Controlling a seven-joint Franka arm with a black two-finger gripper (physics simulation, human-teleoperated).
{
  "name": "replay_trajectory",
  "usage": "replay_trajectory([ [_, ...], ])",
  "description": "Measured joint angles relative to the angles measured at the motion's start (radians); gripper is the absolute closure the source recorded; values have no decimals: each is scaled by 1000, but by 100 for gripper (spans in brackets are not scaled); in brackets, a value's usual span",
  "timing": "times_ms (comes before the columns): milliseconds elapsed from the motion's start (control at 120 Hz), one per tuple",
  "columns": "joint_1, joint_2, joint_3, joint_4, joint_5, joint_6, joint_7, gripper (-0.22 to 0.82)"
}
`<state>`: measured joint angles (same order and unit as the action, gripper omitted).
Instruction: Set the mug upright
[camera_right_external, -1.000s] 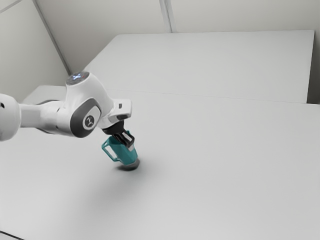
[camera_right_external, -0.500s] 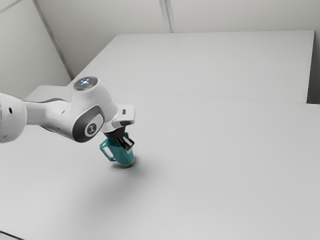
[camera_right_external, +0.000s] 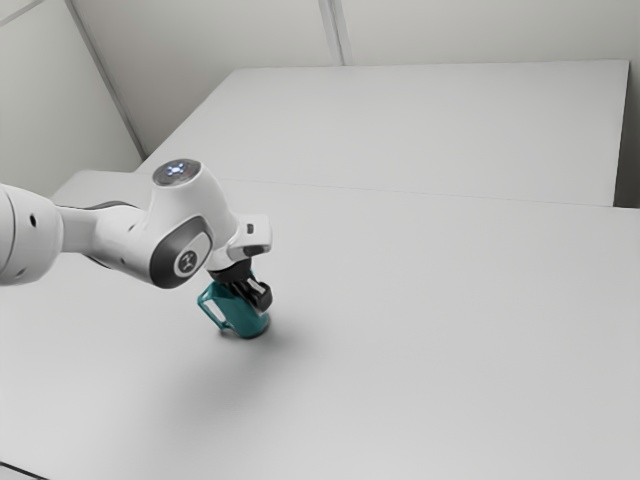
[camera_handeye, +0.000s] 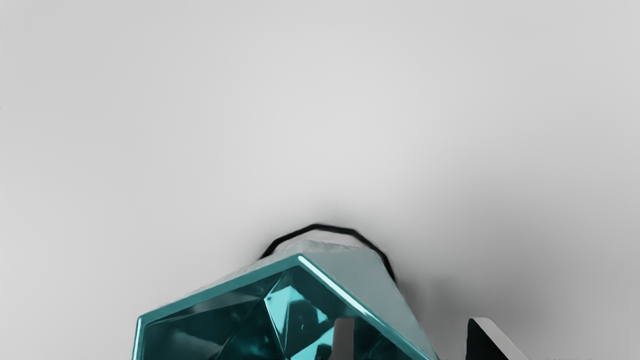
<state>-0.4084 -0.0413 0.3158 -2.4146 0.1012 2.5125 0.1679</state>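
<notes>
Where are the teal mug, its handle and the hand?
Teal mug (camera_right_external: 245, 320): exterior view, lower part of its body.
Handle (camera_right_external: 201, 298): exterior view, its outer corner.
Hand (camera_handeye: 410, 320): wrist view, midway between its fingertips.

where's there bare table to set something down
Bare table stretches from the mug to the exterior view's right edge, and from the mug to that view's bottom edge. Crowded: around the mug and gripper, and beneath the arm.
</notes>
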Motion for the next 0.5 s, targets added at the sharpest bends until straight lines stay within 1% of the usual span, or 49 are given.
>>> replay_trajectory([
  [92,3,-5,0,4,7,-7,2,25],
  [200,-3,-26,0,26,24,-25,4,15],
  [333,-15,-49,7,105,33,-90,5,8],
  [500,-11,-55,18,287,38,-243,5,4],
])
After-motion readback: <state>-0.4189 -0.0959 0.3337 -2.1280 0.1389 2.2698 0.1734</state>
